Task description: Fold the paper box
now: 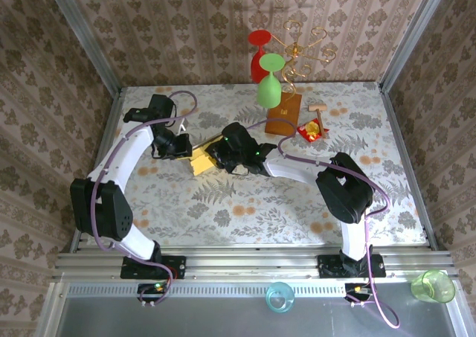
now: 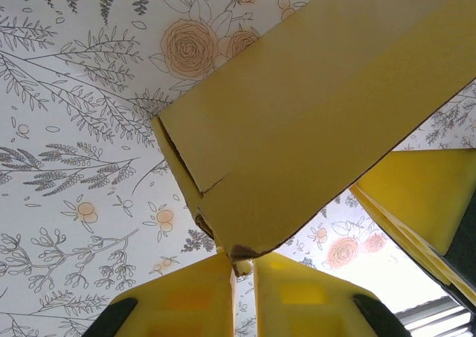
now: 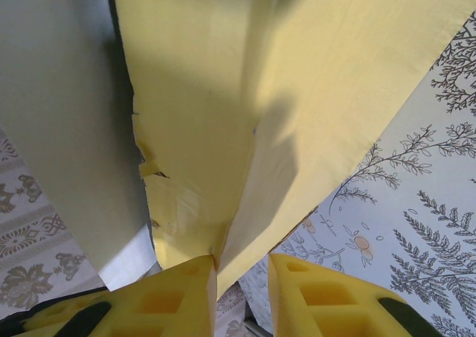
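Slightly left of centre on the floral surface (image 1: 245, 210), the paper box (image 1: 201, 163) sits between both arms. The left gripper (image 2: 242, 271) has its jaws clamped on a torn corner. The right gripper (image 3: 242, 274) has its jaws slightly apart at the crease; whether they grip is unclear.

Floral-print table (image 1: 223, 210) is carrying a wooden block (image 1: 283, 120) w/ wire stand (image 1: 301, 50); red-yellow packet (image 1: 312, 132) is lying just beside block, toward table's right edge.
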### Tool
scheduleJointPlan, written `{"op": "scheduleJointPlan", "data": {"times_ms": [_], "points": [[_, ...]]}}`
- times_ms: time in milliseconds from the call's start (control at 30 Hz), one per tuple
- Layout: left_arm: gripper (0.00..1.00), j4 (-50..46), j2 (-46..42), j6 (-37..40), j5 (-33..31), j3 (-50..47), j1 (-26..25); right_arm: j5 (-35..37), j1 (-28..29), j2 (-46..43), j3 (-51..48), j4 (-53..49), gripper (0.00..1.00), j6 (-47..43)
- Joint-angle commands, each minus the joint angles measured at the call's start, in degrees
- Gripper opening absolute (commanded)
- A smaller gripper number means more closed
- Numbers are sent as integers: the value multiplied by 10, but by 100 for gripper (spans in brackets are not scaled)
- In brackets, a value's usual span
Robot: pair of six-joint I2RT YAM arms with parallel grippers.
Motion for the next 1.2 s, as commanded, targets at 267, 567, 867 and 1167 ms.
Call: {"op": "scheduleJointPlan", "data": {"times_ms": [267,567,867,1167], "points": [[14,-5,0,12,-17,-19,-9,0,-4,34,5,-65,24,1],[13,7,-11,3,-13,-31,-14,1,-4,33,7,-66,23,0],[35,74,-104,-131,30,-21,1,-1,-5,36,7,-63,23,1],[44,218,-134,-331,87,-134,97,-2,-6,35,8,-64,23,1]]}}
